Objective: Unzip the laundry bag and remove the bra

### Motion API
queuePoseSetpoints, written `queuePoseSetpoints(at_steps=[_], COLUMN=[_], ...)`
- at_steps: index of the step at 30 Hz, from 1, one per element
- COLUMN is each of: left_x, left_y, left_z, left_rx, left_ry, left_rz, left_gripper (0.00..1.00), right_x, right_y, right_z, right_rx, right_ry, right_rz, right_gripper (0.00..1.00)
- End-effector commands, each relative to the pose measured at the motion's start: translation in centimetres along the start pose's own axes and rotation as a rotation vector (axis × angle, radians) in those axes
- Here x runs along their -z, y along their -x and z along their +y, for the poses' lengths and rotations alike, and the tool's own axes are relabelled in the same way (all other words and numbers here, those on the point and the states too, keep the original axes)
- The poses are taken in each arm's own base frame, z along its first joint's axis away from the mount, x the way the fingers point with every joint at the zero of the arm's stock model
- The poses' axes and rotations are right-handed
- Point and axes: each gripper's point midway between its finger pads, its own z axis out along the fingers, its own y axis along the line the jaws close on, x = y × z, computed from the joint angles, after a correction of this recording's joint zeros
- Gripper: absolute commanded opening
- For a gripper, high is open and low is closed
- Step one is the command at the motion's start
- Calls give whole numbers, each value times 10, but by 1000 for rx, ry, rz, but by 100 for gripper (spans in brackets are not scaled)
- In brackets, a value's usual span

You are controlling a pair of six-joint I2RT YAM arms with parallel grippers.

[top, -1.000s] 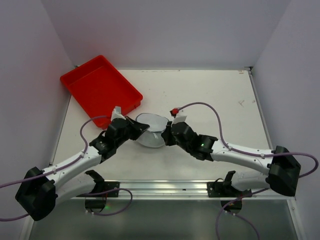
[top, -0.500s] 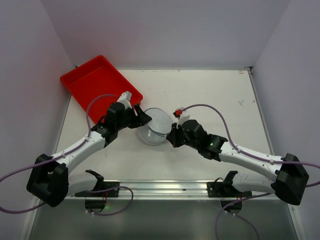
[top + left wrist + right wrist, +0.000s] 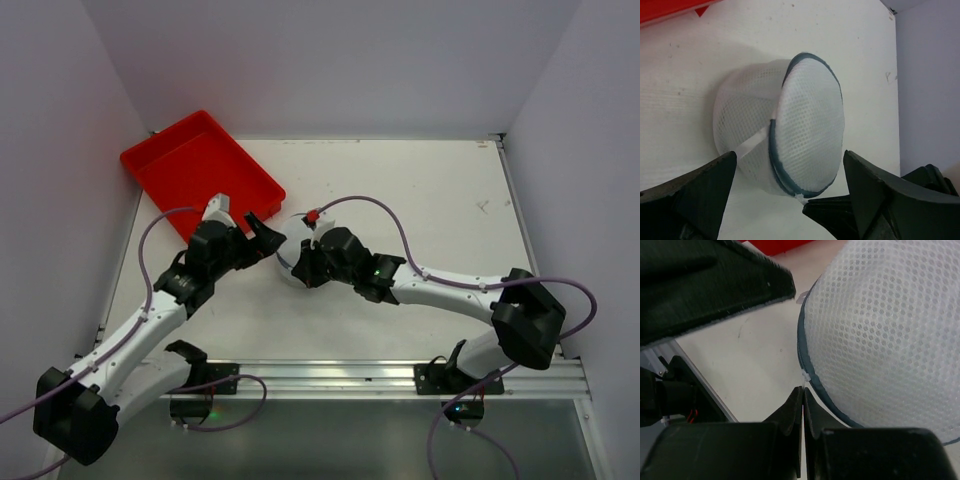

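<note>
The laundry bag (image 3: 800, 125), a small domed pouch of white mesh ringed by a dark zip, lies on its side on the white table. My left gripper (image 3: 790, 155) stands open with the bag between its fingers (image 3: 695, 195), apart from it. My right gripper (image 3: 803, 389) is shut on the small white zip pull (image 3: 805, 376) at the bag's (image 3: 885, 330) dark rim. From above, the bag (image 3: 291, 238) shows between the left gripper (image 3: 268, 240) and the right gripper (image 3: 300, 268). The bra is hidden.
A red tray (image 3: 190, 165) sits at the back left, just behind the left gripper, and its edge (image 3: 775, 245) shows in the right wrist view. A metal rail (image 3: 330, 372) runs along the near edge. Walls close in the table on three sides.
My left gripper has opened, let go of the bag and drawn back to the left. My right gripper, still shut, has moved left and farther back, and the bag has shifted left and farther back.
</note>
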Motion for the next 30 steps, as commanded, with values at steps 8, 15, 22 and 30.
queuePoseSetpoints(at_steps=[8,15,22,30], left_x=[-23,-32,-35,-45], left_y=[-54,-44,-25,-9], left_z=[5,-8,0,-11], left_rx=[102,78,34,-137], left_ry=[30,3,38,-54], left_rz=[143,110,84,124], left_gripper=[69,9,0,0], right_x=[1,12,45,75], right_y=[24,10,-15,-19], right_z=[17,2,-43,-83], right_rx=[-14,-8,32,29], right_ry=[54,7,-137,-241], right_rz=[-74,-52,-37,-21], right_gripper=[0,0,0,0])
